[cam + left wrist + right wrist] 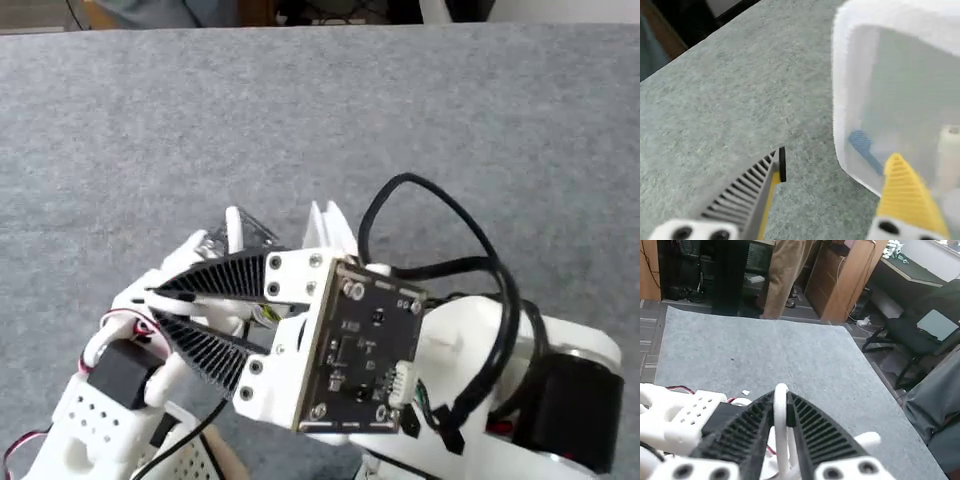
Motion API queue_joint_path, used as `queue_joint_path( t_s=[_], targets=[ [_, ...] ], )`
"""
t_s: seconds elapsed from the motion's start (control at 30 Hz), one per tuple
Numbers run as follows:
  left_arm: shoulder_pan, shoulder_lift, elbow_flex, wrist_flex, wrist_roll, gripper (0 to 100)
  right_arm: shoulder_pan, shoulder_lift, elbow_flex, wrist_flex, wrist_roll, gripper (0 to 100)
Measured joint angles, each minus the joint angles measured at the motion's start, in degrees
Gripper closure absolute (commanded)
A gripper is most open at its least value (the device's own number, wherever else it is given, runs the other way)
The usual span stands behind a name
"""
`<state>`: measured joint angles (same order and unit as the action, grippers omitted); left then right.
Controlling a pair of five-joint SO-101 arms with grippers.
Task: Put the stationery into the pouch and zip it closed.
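Grey, nubby felt-like cloth (300,110) covered the table. Over it the left gripper (840,159) stood wide. Its grey ribbed finger (752,187), edged in yellow, and its yellow ribbed finger (902,192) were well apart. The rounded corner of the milky translucent white pouch (890,75) lay between and beyond them. Through the pouch's cloudy wall showed a flat blue piece (862,146) and a white cylinder (950,145), both blurred. The right gripper (782,402) had its black comb-ribbed plastic fingers (815,432) pinched narrow onto a thin white curved strip (782,388); what that strip belonged to could not be told. Just beside them lay the other arm's white perforated plastic housing (695,412). From above, a dark square circuit board (365,340) sat on the white wrist, and a glossy black cable (440,200) looped over it.
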<state>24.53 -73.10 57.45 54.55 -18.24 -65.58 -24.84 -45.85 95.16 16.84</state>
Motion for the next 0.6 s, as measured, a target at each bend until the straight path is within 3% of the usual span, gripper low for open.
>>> queue_joint_path(
  t_s=[0.1, 0.33, 0.6],
  targets=[
    [-0.9, 0.0, 0.0, 0.0, -1.0, 79, 9.1, 0.0, -0.2, -2.0, 0.0, 98.7],
    [-13.8, -0.1, 2.8, -7.1, -1.1, 79, 39.6, 0.0, -0.4, -16.2, 0.0, 98.7],
    [-18.6, -0.1, 5.5, -10.9, -1.1, 79, 52.0, 0.3, -7.7, -23.6, 4.0, 98.7]
  ],
)
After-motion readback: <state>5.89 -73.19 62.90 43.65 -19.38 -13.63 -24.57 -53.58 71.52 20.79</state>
